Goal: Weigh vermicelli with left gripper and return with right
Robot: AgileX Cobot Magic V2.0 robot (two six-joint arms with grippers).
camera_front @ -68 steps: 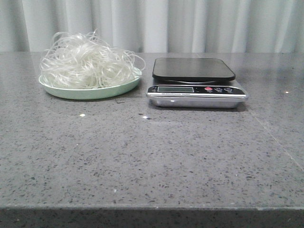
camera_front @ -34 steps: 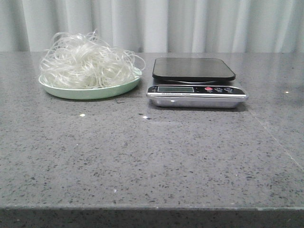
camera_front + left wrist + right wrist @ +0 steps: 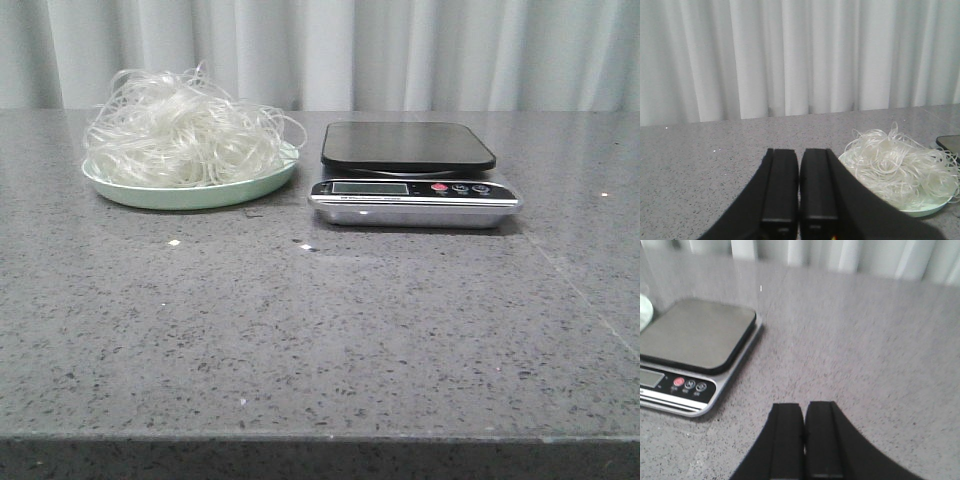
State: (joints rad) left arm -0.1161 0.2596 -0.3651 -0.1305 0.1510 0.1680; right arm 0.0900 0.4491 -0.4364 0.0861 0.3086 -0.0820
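Observation:
The vermicelli (image 3: 180, 130) is a fluffy tangle of thin whitish strands heaped on a pale green plate (image 3: 190, 192) at the back left of the table; the left wrist view shows the vermicelli (image 3: 900, 167) too. To its right stands a kitchen scale (image 3: 412, 172) with an empty black platform, which the right wrist view shows as the scale (image 3: 690, 350). My left gripper (image 3: 799, 152) is shut with nothing in it, short of the plate and off to one side. My right gripper (image 3: 804, 407) is shut and empty, off to the scale's side. Neither gripper shows in the front view.
The grey speckled stone table (image 3: 320, 330) ends at a front edge near the bottom of the front view. A pale pleated curtain (image 3: 400, 50) hangs behind the table's far edge.

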